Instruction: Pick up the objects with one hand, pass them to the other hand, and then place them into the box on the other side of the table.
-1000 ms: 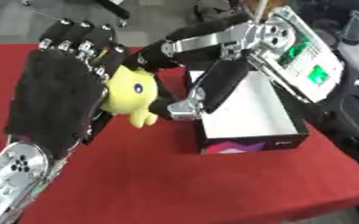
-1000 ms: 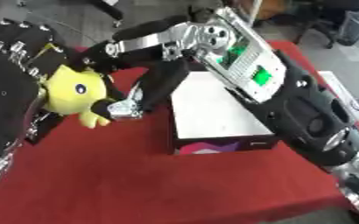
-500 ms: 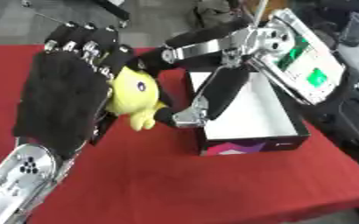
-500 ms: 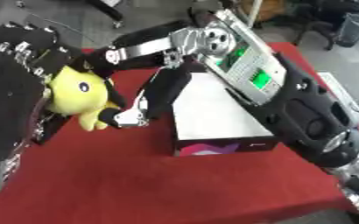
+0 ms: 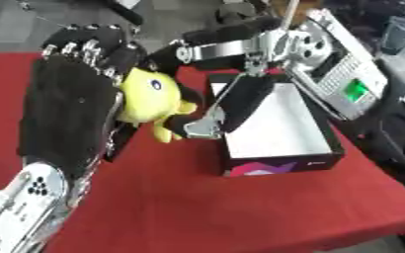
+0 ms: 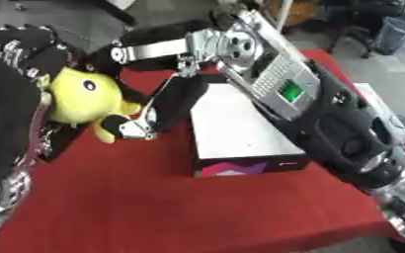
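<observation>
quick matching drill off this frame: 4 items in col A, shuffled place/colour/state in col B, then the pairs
Column A
1. yellow plush toy
2. box
3. left robot hand
4. right robot hand

Column B
a. comes in from the upper right, thumb under the toy
b. white inside, dark walls, on the red tablecloth
c. black back facing the camera, cradles the toy
d. sits between the two hands, above the cloth

Pairs: 1-d, 2-b, 3-c, 4-a

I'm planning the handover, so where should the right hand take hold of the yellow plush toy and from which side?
Probably the round body of the yellow plush toy, from its right, box-facing side. The left hand covers its left side, leaving the right side bare toward the right hand.
</observation>
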Action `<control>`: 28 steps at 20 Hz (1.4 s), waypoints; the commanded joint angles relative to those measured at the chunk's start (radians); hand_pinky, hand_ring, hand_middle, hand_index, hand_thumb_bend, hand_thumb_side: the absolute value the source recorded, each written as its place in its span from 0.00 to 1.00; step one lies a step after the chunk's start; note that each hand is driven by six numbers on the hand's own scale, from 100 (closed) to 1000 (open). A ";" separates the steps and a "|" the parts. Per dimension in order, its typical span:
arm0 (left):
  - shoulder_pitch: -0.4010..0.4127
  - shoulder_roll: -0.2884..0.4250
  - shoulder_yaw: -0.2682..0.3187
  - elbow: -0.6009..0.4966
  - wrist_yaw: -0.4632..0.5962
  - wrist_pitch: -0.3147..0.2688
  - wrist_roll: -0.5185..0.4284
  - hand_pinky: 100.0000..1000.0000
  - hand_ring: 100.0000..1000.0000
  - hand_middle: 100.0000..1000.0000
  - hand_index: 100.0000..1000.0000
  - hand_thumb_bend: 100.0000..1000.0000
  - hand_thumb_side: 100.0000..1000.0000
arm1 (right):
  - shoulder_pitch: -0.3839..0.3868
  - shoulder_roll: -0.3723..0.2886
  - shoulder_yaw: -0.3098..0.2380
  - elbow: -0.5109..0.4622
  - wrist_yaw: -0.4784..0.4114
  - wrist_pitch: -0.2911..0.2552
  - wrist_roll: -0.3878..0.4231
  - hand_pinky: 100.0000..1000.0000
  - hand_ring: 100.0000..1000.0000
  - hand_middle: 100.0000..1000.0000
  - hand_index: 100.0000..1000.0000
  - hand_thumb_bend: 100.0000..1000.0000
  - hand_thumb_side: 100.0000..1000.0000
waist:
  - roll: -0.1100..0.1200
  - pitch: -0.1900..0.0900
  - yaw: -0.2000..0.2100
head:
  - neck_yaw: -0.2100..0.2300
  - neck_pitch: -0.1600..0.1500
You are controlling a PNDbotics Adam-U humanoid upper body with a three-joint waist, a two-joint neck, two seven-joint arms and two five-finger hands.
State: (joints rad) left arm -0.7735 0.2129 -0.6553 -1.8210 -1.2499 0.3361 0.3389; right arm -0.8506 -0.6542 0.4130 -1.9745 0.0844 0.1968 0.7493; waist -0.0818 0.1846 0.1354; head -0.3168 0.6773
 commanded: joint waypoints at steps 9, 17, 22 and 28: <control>-0.022 -0.100 -0.032 -0.025 0.074 0.001 0.077 0.44 0.37 0.28 0.48 0.00 0.00 | -0.016 0.003 0.029 -0.003 0.102 -0.053 -0.013 0.88 0.95 0.37 0.79 0.07 0.00 | 0.002 -0.026 -0.001 | -0.013 -0.006; -0.018 -0.112 -0.035 -0.016 0.102 -0.002 0.102 0.44 0.37 0.28 0.49 0.00 0.00 | -0.011 0.011 0.029 0.020 0.038 -0.042 -0.111 0.75 0.76 0.21 0.66 0.00 0.00 | 0.002 -0.026 0.000 | -0.015 -0.007; -0.017 -0.112 -0.038 -0.012 0.098 -0.001 0.093 0.44 0.38 0.30 0.50 0.00 0.00 | -0.012 0.010 0.027 0.016 -0.078 0.016 -0.201 0.73 0.74 0.21 0.65 0.00 0.07 | 0.003 -0.025 0.000 | -0.013 -0.006; -0.018 -0.104 -0.045 -0.007 0.081 -0.012 0.062 0.53 0.44 0.37 0.56 0.33 0.00 | -0.009 0.003 0.031 0.011 -0.143 0.046 -0.252 0.73 0.73 0.18 0.59 0.00 0.11 | 0.004 -0.026 -0.001 | -0.012 -0.009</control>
State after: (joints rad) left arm -0.7599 0.1682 -0.6522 -1.7966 -1.1565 0.3478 0.4116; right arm -0.8433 -0.6559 0.4384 -1.9663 -0.0463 0.2350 0.5111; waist -0.0818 0.1845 0.1359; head -0.3283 0.6774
